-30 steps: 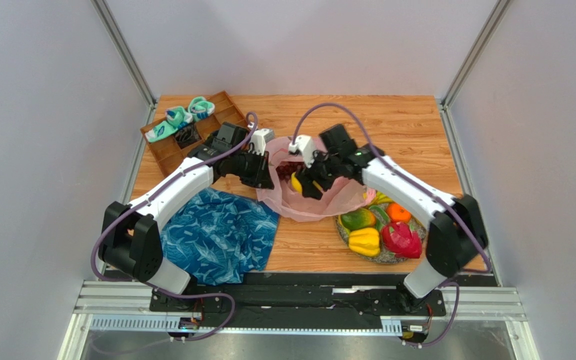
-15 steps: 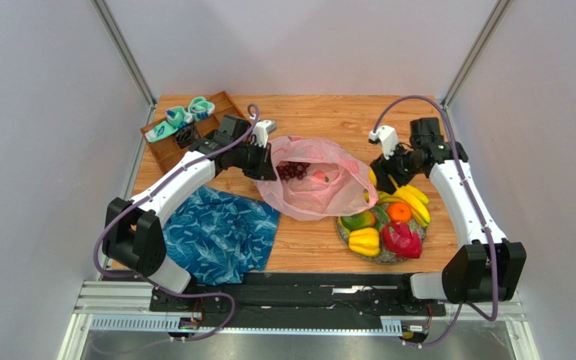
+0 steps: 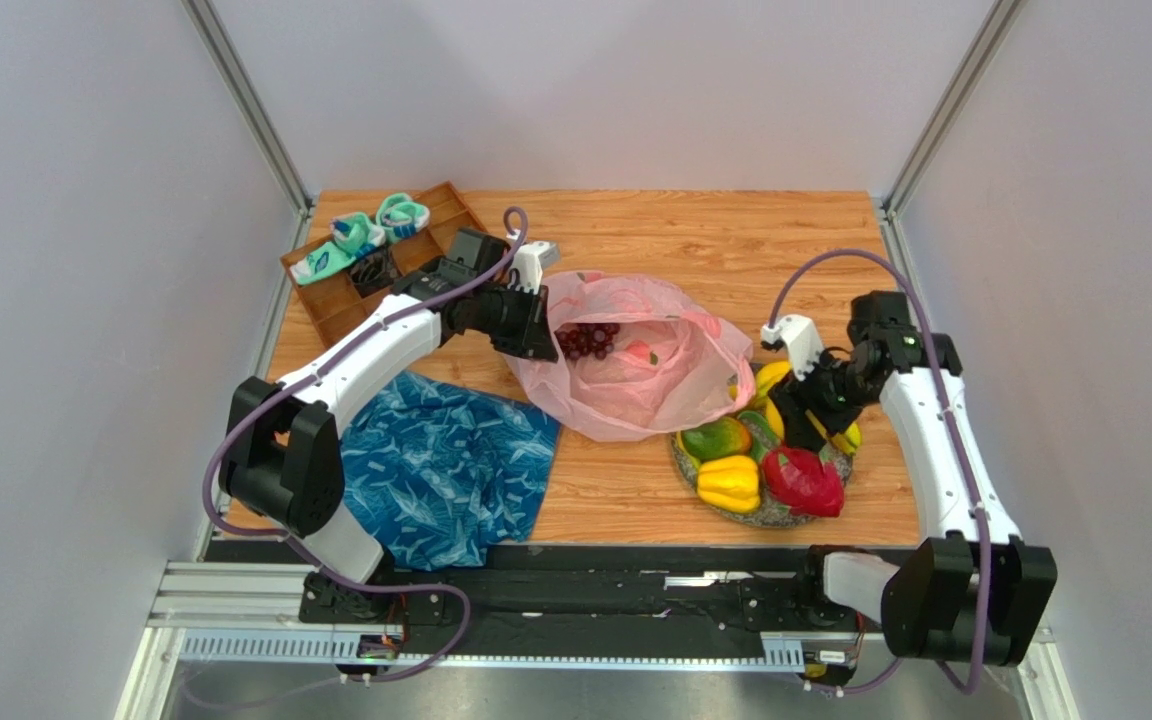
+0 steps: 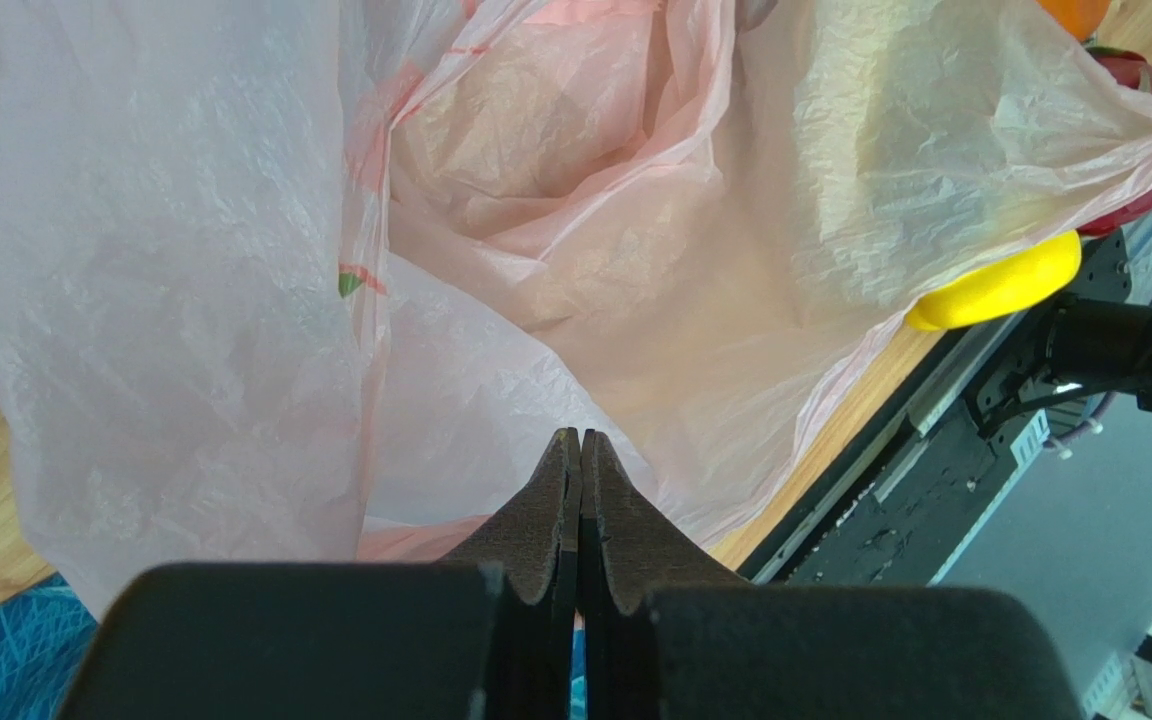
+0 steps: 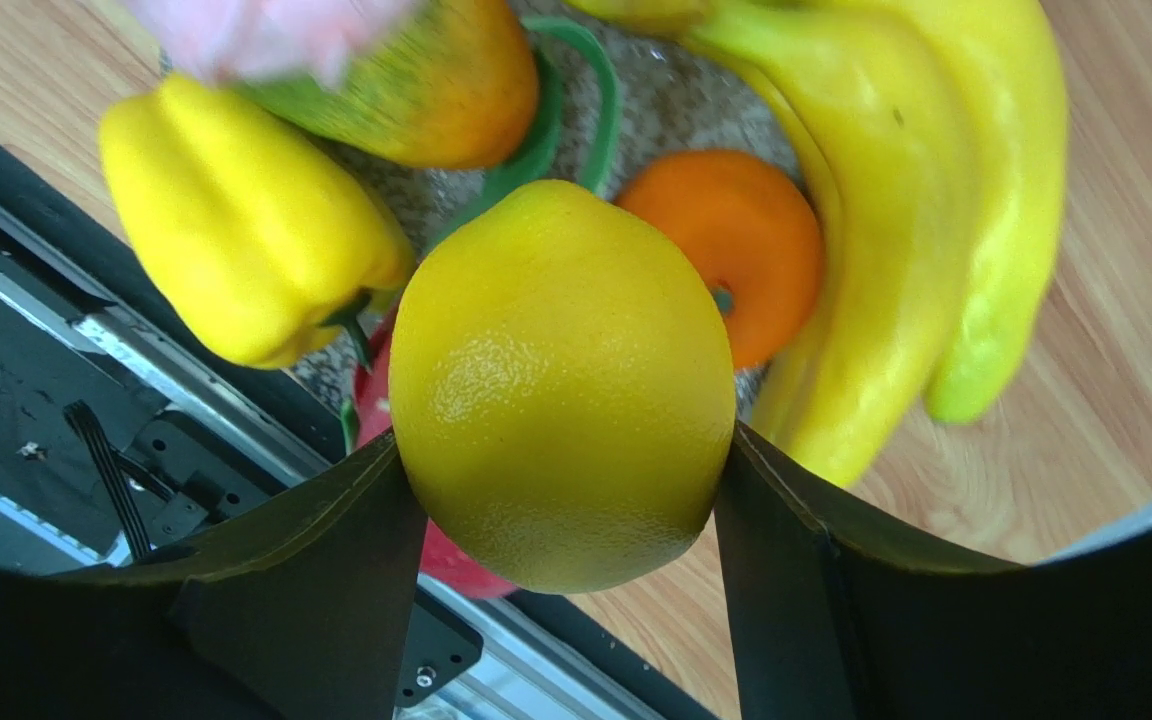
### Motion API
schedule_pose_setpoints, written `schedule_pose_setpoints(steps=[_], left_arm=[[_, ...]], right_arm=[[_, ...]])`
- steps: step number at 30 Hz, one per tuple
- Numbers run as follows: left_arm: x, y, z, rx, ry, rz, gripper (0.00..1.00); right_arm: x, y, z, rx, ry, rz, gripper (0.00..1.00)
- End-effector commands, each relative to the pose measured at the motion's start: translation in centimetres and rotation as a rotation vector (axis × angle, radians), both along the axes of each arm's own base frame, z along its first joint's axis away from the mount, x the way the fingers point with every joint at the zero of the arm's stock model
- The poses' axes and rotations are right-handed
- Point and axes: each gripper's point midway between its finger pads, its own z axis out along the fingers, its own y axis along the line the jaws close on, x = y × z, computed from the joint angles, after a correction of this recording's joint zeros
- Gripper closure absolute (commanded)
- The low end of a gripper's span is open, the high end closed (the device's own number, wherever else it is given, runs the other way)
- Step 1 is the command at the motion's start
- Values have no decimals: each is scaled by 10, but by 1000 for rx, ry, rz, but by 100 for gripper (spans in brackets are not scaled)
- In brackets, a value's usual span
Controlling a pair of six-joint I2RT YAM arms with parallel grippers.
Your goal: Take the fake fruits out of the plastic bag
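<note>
Over the near right corner of the wooden desk (image 3: 778, 240), the right hand (image 5: 564, 465) grips a glossy yellow plastic lemon (image 5: 560, 345); the left hand (image 4: 581, 465) pinches the translucent pale-pink plastic bag (image 4: 162, 270). Next, likely: lower and release the lemon.

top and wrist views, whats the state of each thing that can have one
translucent pale-pink plastic bag, mouth open, edge pinched by left gripper
dark purple plastic grapes, inside bag
round yellow plastic lemon, held over fruit pile
left gripper, shut on bag
right gripper, shut on lemon
</note>
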Motion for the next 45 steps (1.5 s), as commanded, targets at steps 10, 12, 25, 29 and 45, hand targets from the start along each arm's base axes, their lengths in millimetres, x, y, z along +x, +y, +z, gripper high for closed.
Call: schedule_pose_setpoints(steps=[10,12,25,29,45], left_arm=[[7,2,35,-3,-143,-31,100],[7,4,35,5,-151,-34,100],[-3,20,70,17,-181,-41,100],[-13,38,89,-15,-177,-11,100],[-35,55,134,-13,-347,-26,100]], right_arm=[[31,62,27,53,59,253,0],[46,76,69,114,-68,301,0],[128,271,53,342,-132,347,41],[156,303,16,328,-91,264,49],[188,360,8,506,-114,205,25]])
